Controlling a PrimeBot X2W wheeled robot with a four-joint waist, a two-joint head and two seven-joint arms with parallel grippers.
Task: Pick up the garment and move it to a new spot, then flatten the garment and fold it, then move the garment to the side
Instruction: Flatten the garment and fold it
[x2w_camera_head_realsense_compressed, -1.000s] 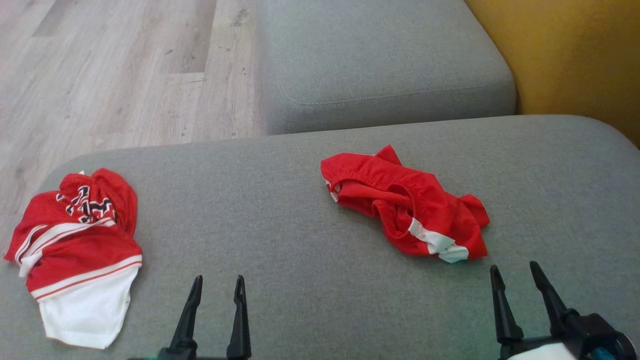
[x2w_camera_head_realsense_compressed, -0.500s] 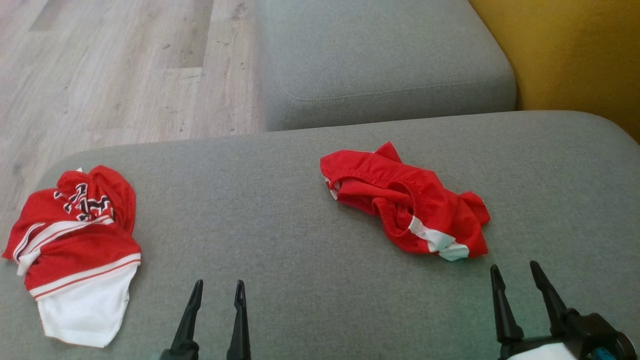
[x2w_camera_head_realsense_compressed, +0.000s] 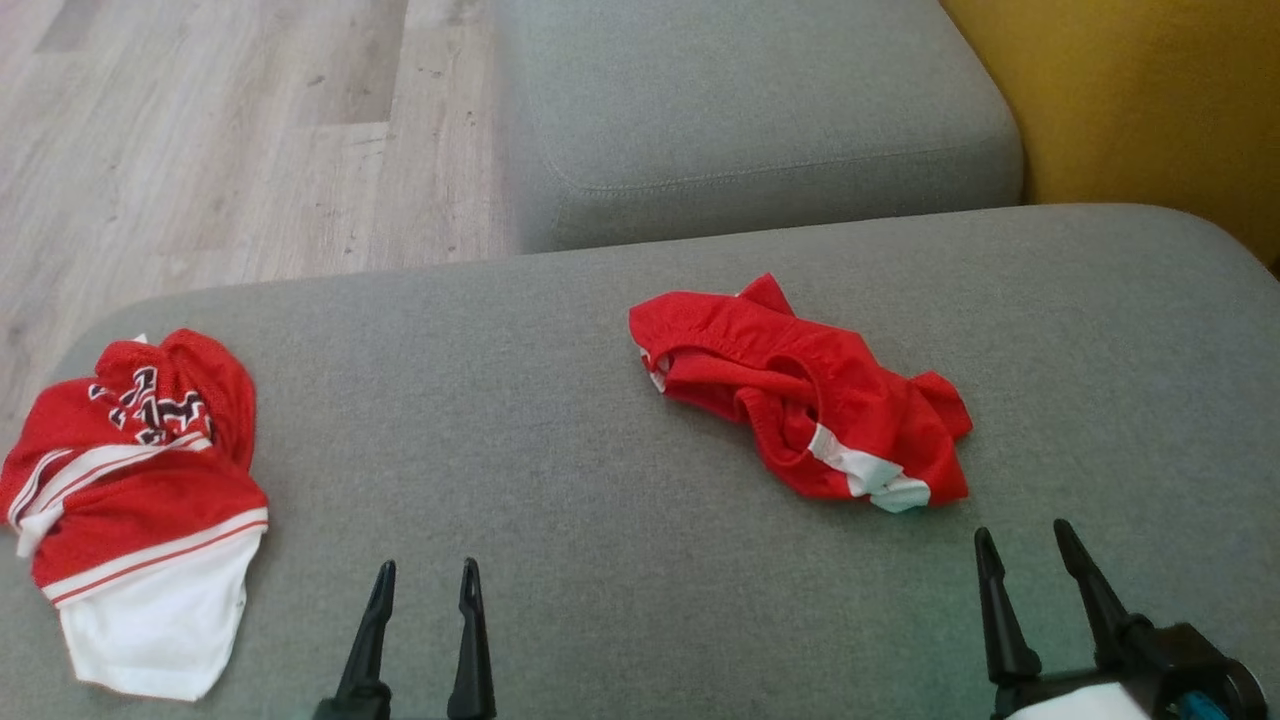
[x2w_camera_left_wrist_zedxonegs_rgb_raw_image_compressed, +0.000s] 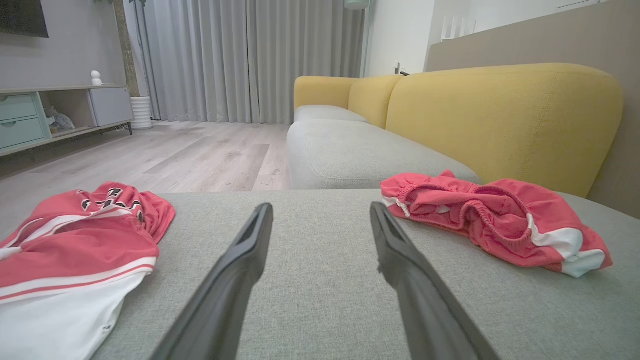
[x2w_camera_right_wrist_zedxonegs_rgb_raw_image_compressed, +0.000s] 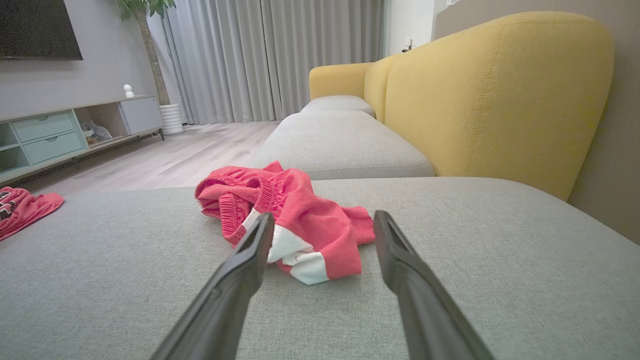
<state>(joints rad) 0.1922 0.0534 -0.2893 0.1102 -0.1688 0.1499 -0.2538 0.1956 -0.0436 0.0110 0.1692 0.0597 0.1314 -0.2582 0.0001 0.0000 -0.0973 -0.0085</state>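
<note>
**Fig. 1. My two claws at the near edge of the grey seat cushion (x2w_camera_head_realsense_compressed: 560, 430), before any lift.**

My left claw (x2w_camera_head_realsense_compressed: 427, 565) and right claw (x2w_camera_head_realsense_compressed: 1023, 528) both stand released, with fingers spread and nothing grasped. The garment, a pair of red shorts (x2w_camera_head_realsense_compressed: 800, 400) with white panels, lies crumpled on the cushion's right half. It is just beyond my right claw and not touching it. A red-and-white jersey (x2w_camera_head_realsense_compressed: 140, 480) lies bunched at the cushion's left end. I judge the shorts to be the piece to move because my right claw points at them, though the task names neither.

*Handling (judged):* the shorts look thin, light, limp and not fragile. They should sag from a single pinch and drag a little on the woven cushion.

*Hold (judged):* the gathered elastic waistband (x2w_camera_right_wrist_zedxonegs_rgb_raw_image_compressed: 235, 210) is the thickest ridge, on the side of the heap toward the cushion's left. One claw at each end of it should let the shorts hang open for flattening.
</note>
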